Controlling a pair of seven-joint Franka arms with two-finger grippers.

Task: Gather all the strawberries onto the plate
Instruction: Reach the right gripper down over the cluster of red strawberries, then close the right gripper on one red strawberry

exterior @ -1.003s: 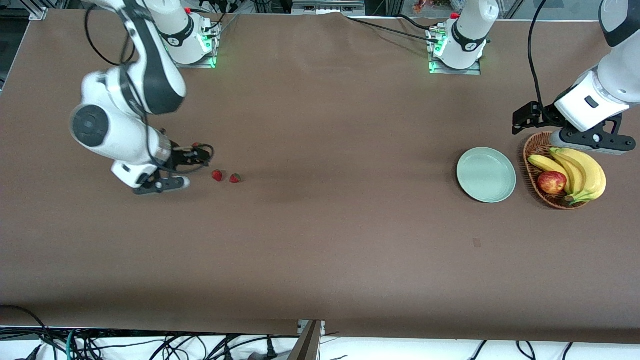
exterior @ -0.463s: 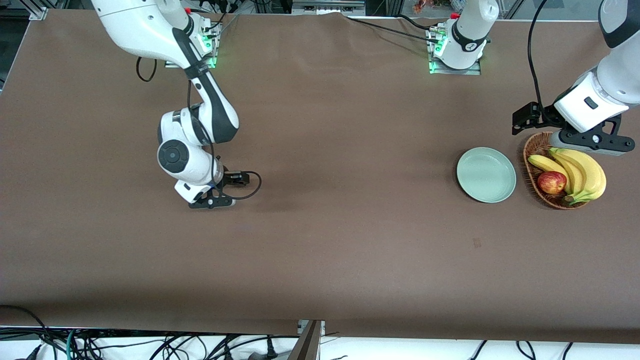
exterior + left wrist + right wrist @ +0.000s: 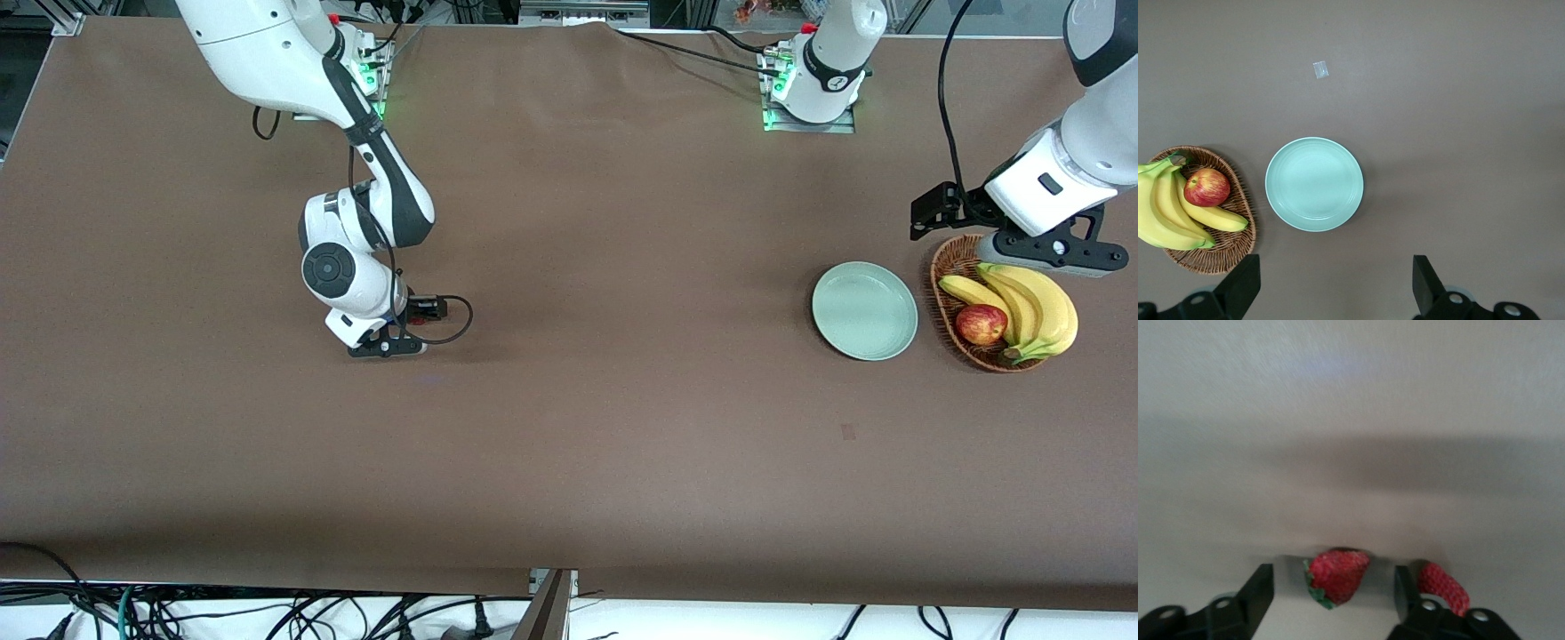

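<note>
My right gripper [image 3: 388, 347] is low over the table toward the right arm's end, and its hand hides the strawberries in the front view. In the right wrist view it [image 3: 1333, 580] is open, with one strawberry [image 3: 1336, 575] lying on the table between its fingers, touching neither. A second strawberry [image 3: 1443, 587] lies just outside one finger. A third is out of view. The mint-green plate [image 3: 864, 310] sits empty toward the left arm's end and also shows in the left wrist view [image 3: 1314, 184]. My left gripper [image 3: 1049, 252] waits, open and empty [image 3: 1335, 293], over the basket's rim.
A wicker basket [image 3: 948, 267] beside the plate holds bananas [image 3: 1036, 307] and a red-yellow apple [image 3: 981, 324]. A small patch [image 3: 848, 432] lies on the brown cloth nearer the front camera than the plate.
My right arm has swung toward the table's middle and come down over the two strawberries, which were visible beside it a second ago. The left arm has not moved.
</note>
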